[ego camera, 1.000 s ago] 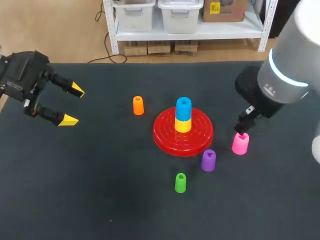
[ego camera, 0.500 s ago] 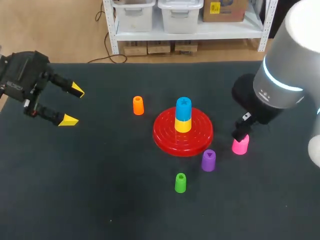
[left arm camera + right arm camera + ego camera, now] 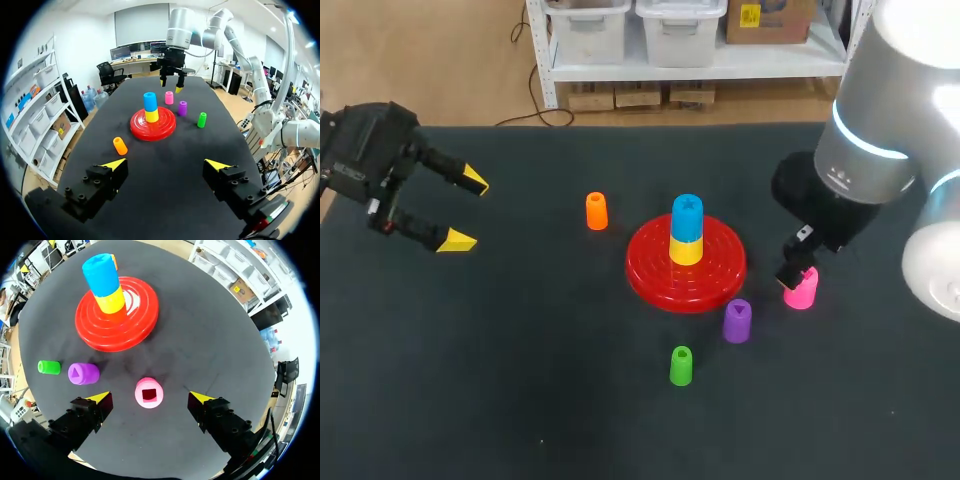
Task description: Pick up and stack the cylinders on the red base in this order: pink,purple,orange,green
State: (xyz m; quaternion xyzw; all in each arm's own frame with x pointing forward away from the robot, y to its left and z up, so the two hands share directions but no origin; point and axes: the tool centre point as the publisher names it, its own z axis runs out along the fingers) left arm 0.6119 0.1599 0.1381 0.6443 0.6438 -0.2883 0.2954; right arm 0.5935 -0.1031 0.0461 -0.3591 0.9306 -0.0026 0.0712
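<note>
The pink cylinder point(image 3: 801, 288) stands upright on the dark table point(image 3: 520, 380), just right of the red base point(image 3: 715, 285) and apart from it. Its top shows a square hole. The right claw point(image 3: 149, 397) hangs over it with its fingers spread wide, one to each side, neither touching it.

The purple cylinder point(image 3: 737, 320) stands to the pink one's near left, close by the base's near rim. The green cylinder point(image 3: 681, 366) stands nearer again. On the middle of the base a blue cylinder point(image 3: 687, 217) sits on a yellow cylinder point(image 3: 686, 250). The orange cylinder point(image 3: 596, 211) stands to the far left of the base.

The left claw point(image 3: 465, 210) is open and holds nothing, well apart at the table's far left.
</note>
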